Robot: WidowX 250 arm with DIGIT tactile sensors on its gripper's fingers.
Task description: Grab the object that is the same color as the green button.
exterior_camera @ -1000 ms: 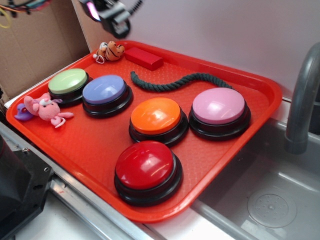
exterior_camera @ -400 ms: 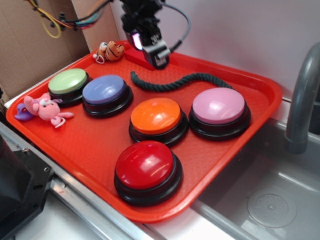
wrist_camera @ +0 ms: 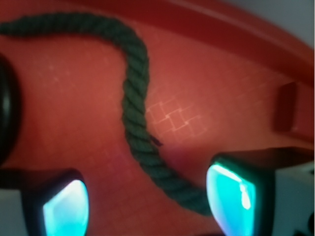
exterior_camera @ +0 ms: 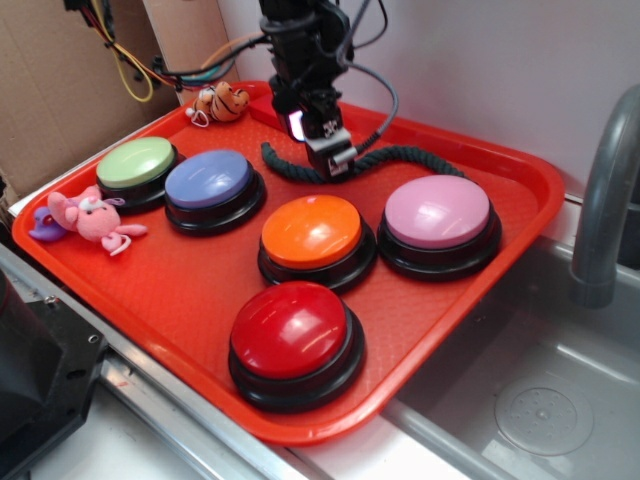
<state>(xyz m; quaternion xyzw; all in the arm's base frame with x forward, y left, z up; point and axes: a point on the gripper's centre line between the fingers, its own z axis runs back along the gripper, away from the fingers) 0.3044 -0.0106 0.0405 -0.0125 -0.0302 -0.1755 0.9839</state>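
The dark green twisted rope (exterior_camera: 400,155) lies wavy on the red tray (exterior_camera: 170,290) behind the orange and pink buttons. My gripper (exterior_camera: 334,155) hangs low over the rope's middle, jaws open and empty. In the wrist view the rope (wrist_camera: 135,103) runs from the upper left down between my gripper (wrist_camera: 152,196) fingers, its lower end close to the right finger (wrist_camera: 231,194). The light-green button (exterior_camera: 135,163) sits at the tray's left.
Lavender-blue (exterior_camera: 209,181), orange (exterior_camera: 312,231), pink (exterior_camera: 438,212) and red (exterior_camera: 290,330) buttons stand on the tray. The red block (wrist_camera: 290,110) lies behind the arm. A tiger toy (exterior_camera: 220,101) and pink plush (exterior_camera: 92,220) lie at the left. A sink (exterior_camera: 540,400) and faucet (exterior_camera: 605,200) are at the right.
My gripper has moved from the back left, over the red block, forward and down to just above the rope's middle. The rope and buttons have not moved.
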